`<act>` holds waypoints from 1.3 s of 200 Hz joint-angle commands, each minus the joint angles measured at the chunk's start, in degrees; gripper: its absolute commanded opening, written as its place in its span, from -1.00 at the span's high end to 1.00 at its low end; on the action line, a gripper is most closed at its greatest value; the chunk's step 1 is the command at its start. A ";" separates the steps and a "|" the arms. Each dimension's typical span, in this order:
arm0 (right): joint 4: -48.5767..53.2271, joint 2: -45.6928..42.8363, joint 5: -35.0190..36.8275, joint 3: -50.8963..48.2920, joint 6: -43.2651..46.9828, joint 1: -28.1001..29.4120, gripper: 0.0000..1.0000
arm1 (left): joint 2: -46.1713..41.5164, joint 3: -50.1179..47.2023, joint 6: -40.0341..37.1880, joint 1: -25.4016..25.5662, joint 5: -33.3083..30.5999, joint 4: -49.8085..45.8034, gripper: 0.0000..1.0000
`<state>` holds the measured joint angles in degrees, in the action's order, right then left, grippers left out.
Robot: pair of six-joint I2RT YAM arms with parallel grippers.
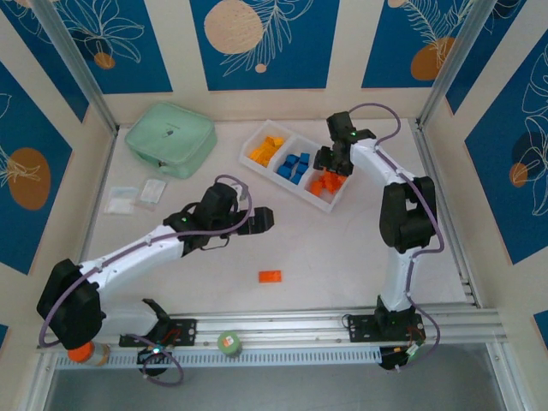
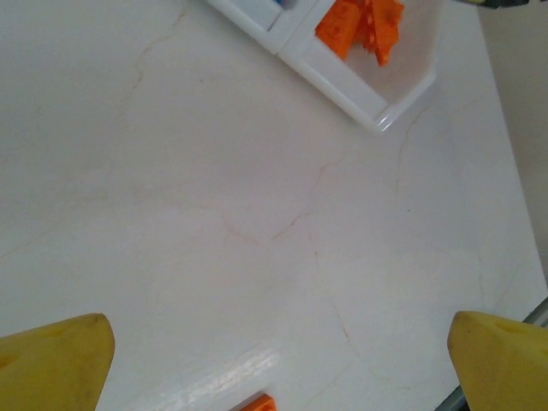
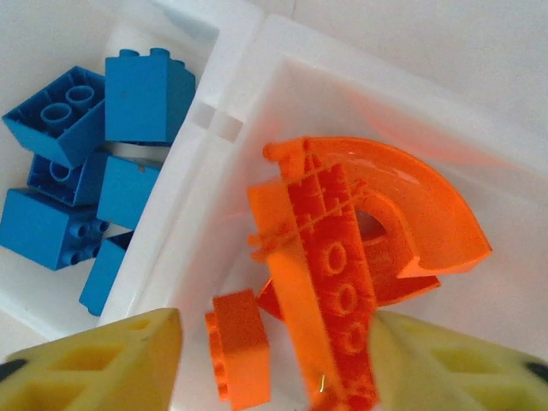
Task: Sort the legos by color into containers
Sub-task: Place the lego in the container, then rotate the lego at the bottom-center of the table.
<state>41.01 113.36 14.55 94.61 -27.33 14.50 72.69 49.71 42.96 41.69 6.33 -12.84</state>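
The orange-red plate (image 3: 317, 274) stands on edge in the end compartment (image 3: 514, 282) of the white tray (image 1: 250, 144). Its long axis runs from the frame's middle down to the bottom edge and its hollow face is turned up and to the right. It leans on an orange-red arch (image 3: 419, 214), with a small orange-red brick (image 3: 240, 347) at lower left.

The right gripper (image 3: 274, 360) hangs over it, jaws part open. The plate lies against the right-hand pad (image 3: 445, 360) and well clear of the other, so nothing looks pinched.

Blue bricks (image 3: 145, 94) fill the middle compartment, and yellow-orange bricks (image 1: 267, 151) fill the one at upper left.

This looks like the drop-off of one piece. A loose orange-red plate (image 1: 271, 276) lies flat on the table (image 1: 342, 257) at lower centre, its long axis left to right.

The left gripper (image 1: 261, 219) hovers up-frame of it, jaws wide and empty. Fetching it probably calls for a move back and down, pads set across the short sides.
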 commanded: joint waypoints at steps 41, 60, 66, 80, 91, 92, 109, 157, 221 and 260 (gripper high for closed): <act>-0.51 -14.26 -2.38 -8.81 0.60 3.95 -0.39 | -0.93 1.71 -1.21 -0.47 2.88 0.81 -0.99; -0.75 -18.93 -3.27 -13.19 0.70 6.34 -0.44 | -2.03 1.53 -1.46 -0.47 3.06 0.00 -0.99; -0.91 -20.41 -3.37 -14.68 0.83 7.30 -0.46 | -2.55 1.45 -1.58 -0.49 3.08 -0.48 -0.99; -0.67 -23.34 -3.13 -17.36 1.22 9.76 -0.49 | -4.09 0.90 -1.80 -0.47 3.20 -1.19 -0.99; 0.45 -25.23 -2.05 -18.88 1.56 12.00 -0.51 | -5.55 0.25 -1.96 -0.47 3.07 -1.82 -0.99; 0.50 -25.39 -1.97 -18.99 1.57 12.11 -0.51 | -5.67 0.18 -1.98 -0.47 3.07 -1.87 -0.99; 2.59 -28.02 -1.17 -20.99 1.71 15.04 -0.53 | -8.18 -0.85 -2.29 -0.47 2.81 -3.78 -0.99; 4.39 -35.61 0.05 -30.49 1.49 26.43 -0.60 | -18.16 -6.17 -2.22 -0.47 -0.80 -11.16 -0.99; 5.63 -34.46 1.50 -38.08 0.29 43.87 -0.71 | -31.20 -15.89 2.88 -0.47 -4.46 -17.43 -0.99; 2.42 -30.74 0.46 -40.50 -1.31 49.30 -0.77 | -34.99 -18.10 4.41 -0.47 -6.25 -20.52 -0.99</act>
<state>44.53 80.34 14.98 55.48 -27.24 61.49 39.44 32.49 45.43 41.63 2.26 -30.50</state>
